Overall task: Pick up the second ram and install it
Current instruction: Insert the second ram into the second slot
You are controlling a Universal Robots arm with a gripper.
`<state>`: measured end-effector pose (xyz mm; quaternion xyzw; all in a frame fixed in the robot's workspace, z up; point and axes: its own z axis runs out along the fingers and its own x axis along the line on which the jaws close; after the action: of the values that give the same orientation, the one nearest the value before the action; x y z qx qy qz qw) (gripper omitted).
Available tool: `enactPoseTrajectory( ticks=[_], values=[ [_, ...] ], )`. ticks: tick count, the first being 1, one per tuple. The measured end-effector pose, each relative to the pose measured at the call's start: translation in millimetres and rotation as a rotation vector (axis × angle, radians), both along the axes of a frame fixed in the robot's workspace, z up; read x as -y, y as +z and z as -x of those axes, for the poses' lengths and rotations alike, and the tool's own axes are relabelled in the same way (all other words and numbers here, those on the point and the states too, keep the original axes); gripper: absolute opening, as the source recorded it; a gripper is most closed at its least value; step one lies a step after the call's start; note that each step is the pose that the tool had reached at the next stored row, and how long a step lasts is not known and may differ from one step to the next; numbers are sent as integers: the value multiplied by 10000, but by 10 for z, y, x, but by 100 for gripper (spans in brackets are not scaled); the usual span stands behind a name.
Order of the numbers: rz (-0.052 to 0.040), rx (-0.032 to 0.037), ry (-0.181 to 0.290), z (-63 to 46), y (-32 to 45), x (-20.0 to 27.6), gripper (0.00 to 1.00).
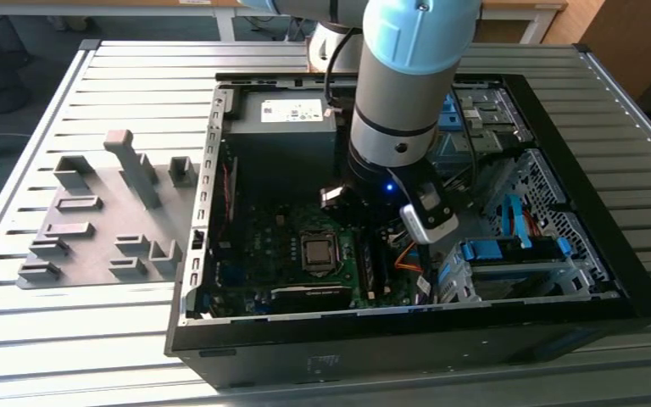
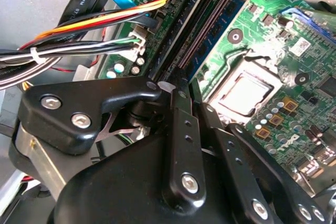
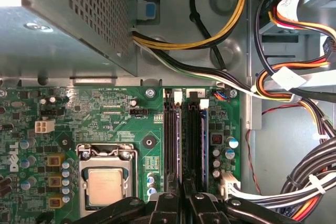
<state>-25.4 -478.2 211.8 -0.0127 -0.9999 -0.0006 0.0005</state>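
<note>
Searching for the second ram, I find no green board with a blue label that I can pick out. The likeliest sign is one thin dark edge (image 3: 184,145) standing among the memory slots (image 3: 172,140), straight below the gripper (image 3: 184,188), and I cannot tell whether that edge is the stick. I also cannot tell whether the gripper is clamped on anything or released.

In the first wrist view I count two white latch tabs (image 3: 177,96) at the slots' far end. One bare processor (image 3: 105,187) sits in its socket on the green motherboard (image 3: 94,111). One bundle of yellow, orange and black cables (image 3: 294,85) lies beside the slots.

In the exterior view the single arm (image 1: 399,110) reaches down into one open computer case (image 1: 597,254). Well apart, at the exterior view's left, one grey tray (image 1: 94,254) carries several grey plastic blocks (image 1: 136,165).
</note>
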Motion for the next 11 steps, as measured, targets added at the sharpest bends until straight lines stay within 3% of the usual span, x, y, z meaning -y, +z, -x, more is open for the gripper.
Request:
enactPoseTrajectory(
  ticks=[11],
  values=[
    [2,-10,0,0,-27,0,14]
  ],
)
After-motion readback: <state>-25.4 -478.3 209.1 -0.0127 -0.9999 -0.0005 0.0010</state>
